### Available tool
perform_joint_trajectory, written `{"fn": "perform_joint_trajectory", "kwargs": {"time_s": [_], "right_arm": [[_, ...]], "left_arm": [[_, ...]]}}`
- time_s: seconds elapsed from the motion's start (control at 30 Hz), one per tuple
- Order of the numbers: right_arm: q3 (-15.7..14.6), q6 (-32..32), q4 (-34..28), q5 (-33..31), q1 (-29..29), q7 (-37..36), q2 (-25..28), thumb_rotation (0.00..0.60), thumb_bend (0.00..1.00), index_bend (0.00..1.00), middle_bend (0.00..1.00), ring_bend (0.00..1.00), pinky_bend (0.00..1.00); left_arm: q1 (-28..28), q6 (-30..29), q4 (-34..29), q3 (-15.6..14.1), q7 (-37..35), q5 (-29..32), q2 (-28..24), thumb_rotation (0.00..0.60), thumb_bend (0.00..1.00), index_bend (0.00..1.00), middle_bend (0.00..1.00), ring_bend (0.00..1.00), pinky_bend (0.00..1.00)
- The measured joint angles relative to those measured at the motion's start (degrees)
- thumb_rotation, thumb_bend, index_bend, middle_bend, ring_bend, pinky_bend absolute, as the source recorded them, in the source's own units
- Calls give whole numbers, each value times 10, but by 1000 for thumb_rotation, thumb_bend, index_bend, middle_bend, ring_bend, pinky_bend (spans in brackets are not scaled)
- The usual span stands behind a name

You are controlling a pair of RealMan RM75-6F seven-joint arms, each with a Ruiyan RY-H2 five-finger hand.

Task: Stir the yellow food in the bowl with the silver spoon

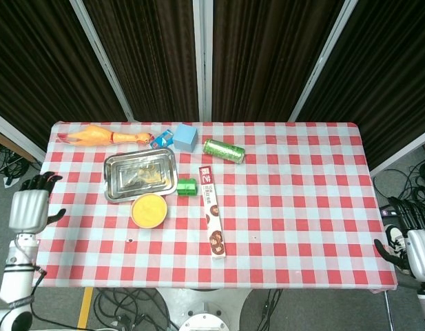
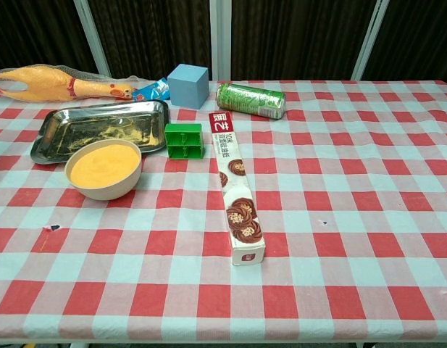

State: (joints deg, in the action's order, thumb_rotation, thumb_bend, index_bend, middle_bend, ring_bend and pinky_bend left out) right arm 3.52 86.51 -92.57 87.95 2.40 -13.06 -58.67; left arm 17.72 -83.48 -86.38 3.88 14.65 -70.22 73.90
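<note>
Cookie box (image 2: 236, 198) label shows Chinese writing and "10".

On the table w/ red-white cloth (image 2: 368, 181): 1 bowl (image 2: 103, 170) of yellow food, 1 shiny tray (image 2: 100, 128), 1 rubber chicken (image 2: 53, 82), 1 blue cube (image 2: 188, 85), 1 green can (image 2: 250, 100), 1 green block (image 2: 183, 141), 1 long cookie box (image 2: 236, 196), 1 small blue packet (image 2: 152, 90).
</note>
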Motion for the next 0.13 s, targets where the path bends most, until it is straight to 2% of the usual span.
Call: {"fn": "perform_joint_trajectory", "kwargs": {"time_s": [0.13], "right_arm": [[-5, 0, 5, 5, -1, 3, -16, 600, 234, 0, 73, 0, 0]], "left_arm": [[-47, -50, -35, -30, -5, -35, -15, 600, 175, 298, 292, 235, 280]]}}
